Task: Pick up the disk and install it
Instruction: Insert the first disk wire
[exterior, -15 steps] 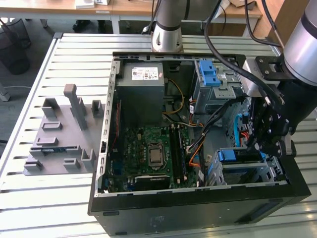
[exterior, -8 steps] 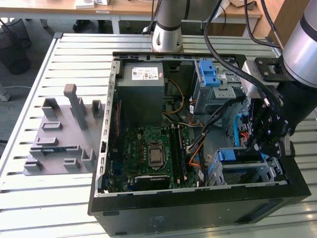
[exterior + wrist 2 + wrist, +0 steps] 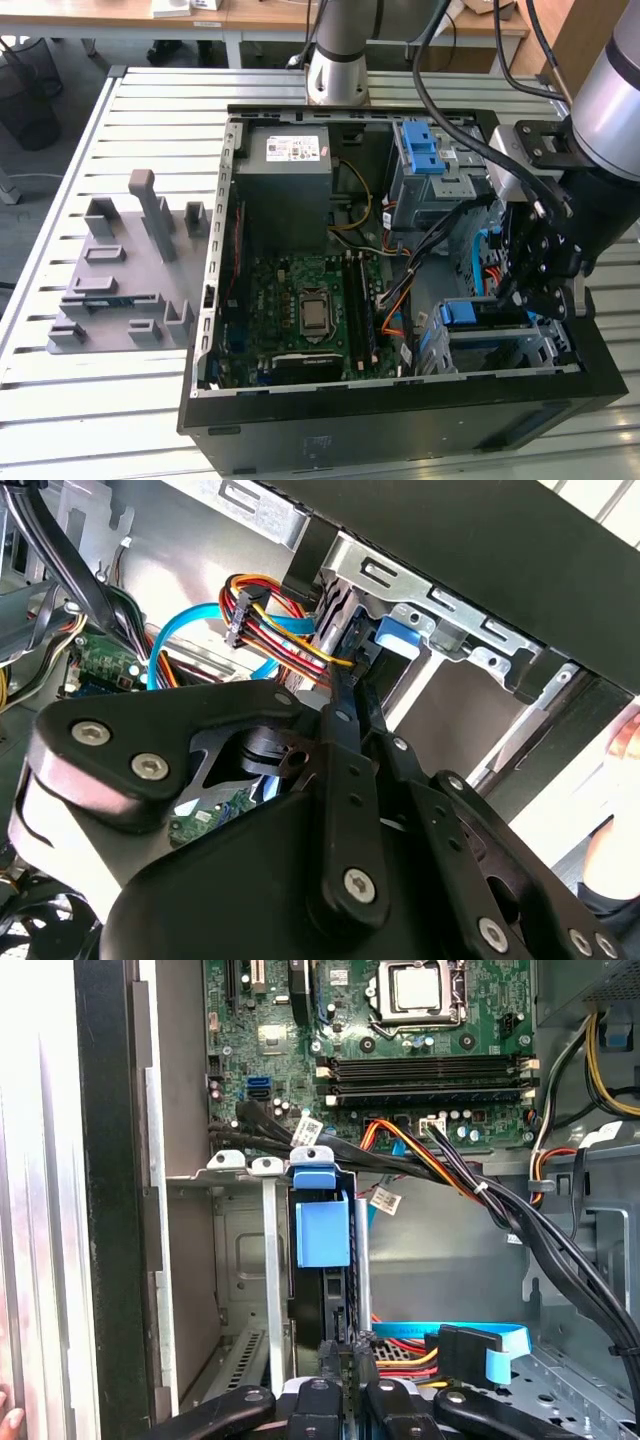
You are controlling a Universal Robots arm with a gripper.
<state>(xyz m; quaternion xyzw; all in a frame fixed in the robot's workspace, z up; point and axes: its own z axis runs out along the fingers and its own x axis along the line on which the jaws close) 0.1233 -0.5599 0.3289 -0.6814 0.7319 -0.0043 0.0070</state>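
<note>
Disk [image 3: 322, 1260]: lower centre of the first wrist view, standing edge-on in the metal bay [image 3: 240, 1260], blue carrier tab uppermost; appears largely seated. Install judged nearly complete; full seating cannot be confirmed.
Hand [image 3: 345, 1385]: bottom centre, fingers close together at the disk's near edge; whether it grips cannot be told.
Case [image 3: 400, 420]: open, centre of the exterior view, on the slatted counter [image 3: 100, 420].

The disk [image 3: 322, 1260], seen edge-on in the first wrist view, stands upright in a slot of the metal drive cage [image 3: 240, 1260], its blue plastic carrier tab [image 3: 322, 1232] facing outward. In the exterior view its blue bracket [image 3: 462, 313] shows at the cage's top.
</note>
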